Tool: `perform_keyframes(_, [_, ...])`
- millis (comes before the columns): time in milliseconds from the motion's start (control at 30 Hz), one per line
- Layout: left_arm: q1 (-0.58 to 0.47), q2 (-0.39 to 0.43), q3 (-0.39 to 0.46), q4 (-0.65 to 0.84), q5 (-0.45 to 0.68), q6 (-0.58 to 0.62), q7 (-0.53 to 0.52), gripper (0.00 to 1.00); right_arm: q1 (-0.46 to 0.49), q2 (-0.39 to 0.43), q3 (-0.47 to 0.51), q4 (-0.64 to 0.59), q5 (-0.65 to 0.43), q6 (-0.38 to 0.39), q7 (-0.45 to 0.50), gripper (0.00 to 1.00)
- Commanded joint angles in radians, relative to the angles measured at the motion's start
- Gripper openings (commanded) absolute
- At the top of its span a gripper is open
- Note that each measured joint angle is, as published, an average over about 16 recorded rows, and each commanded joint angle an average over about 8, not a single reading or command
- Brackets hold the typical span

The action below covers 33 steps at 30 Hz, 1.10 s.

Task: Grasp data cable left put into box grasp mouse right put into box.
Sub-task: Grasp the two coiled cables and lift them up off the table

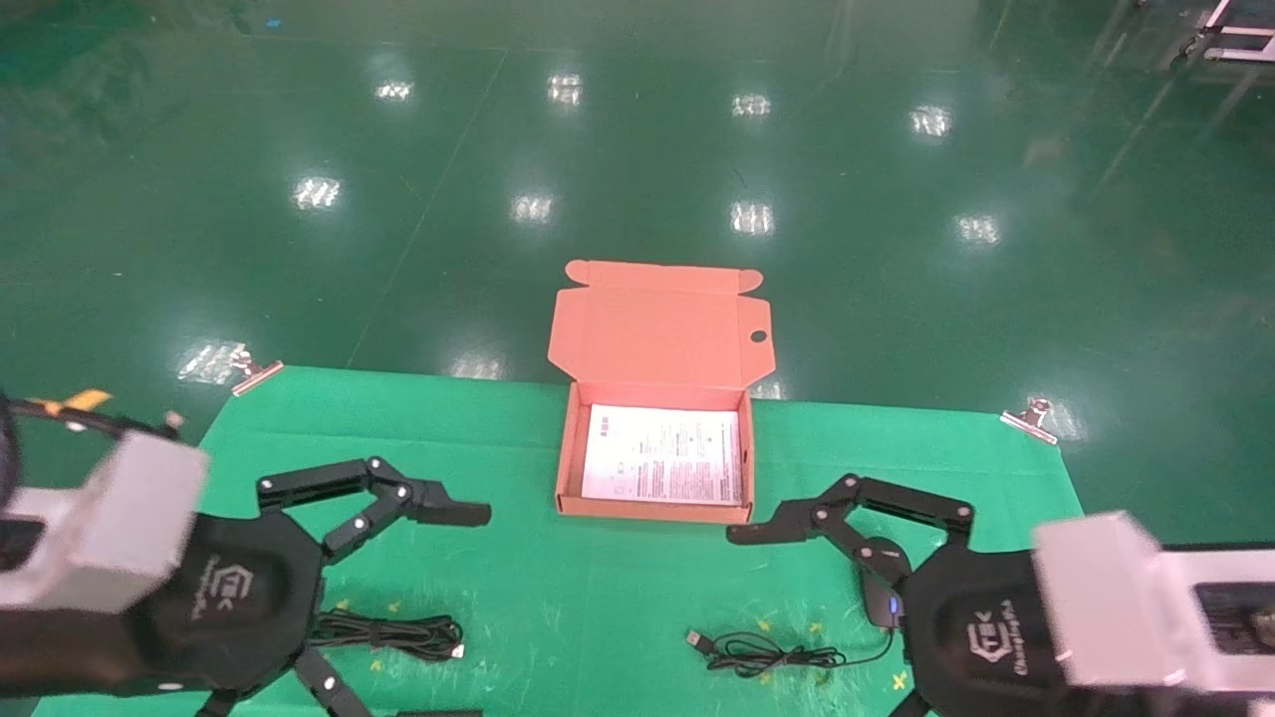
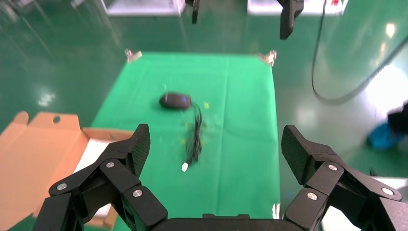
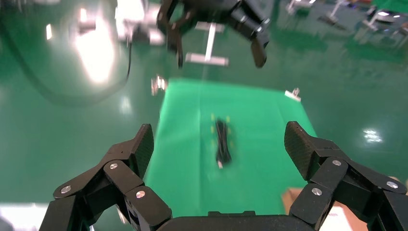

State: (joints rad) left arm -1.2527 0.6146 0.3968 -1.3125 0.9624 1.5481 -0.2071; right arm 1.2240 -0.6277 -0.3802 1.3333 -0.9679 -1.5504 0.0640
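Left gripper [image 1: 438, 607]: jaws spread wide and empty, hovering above the black looped data cable bundle [image 1: 390, 635] on the green table cloth [image 1: 498, 438].
Right gripper [image 1: 797, 617]: jaws spread wide and empty, hovering above the small black oval mouse [image 1: 881, 597] with its blue light.
Box: flat orange-brown cardboard box [image 1: 568, 448], lid hinged back, a white printed sheet [image 1: 662, 454] inside; it sits between the two grippers, farther from the robot.
Risk, cable: a pinch on only a few loops would likely let the bundle unravel and trail over the box wall.
Risk, mouse: its thin black USB cord [image 1: 767, 654] lies loose beside it and may drag or snag, staying outside the box.
Count: one data cable, one mouse, one box, four silver cloth clips [image 1: 254, 372].
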Motion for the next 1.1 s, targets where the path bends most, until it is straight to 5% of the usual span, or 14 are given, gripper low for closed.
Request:
perform_keyframes(33, [-0.045,0.007,0.025,-0.004,0.052,0.021,-0.003,1.0,0.032,-0.006,-0.017,0.008,-0.049,-0.013,-0.023,1.0])
perform_keyframes(600, [-0.352,0.099,0.451,0.02,0.368,0.035,0.074,1.0,0.358,-0.099,-0.452,0.022,-0.467,-0.011,-0.31,1.0])
perform_keyframes(1100, [-0.377,0.201,0.65,0.11,0.693,-0.062,0.08,1.0,0.31,-0.168,-0.601,0.019,-0.732,0.143,-0.287,1.0])
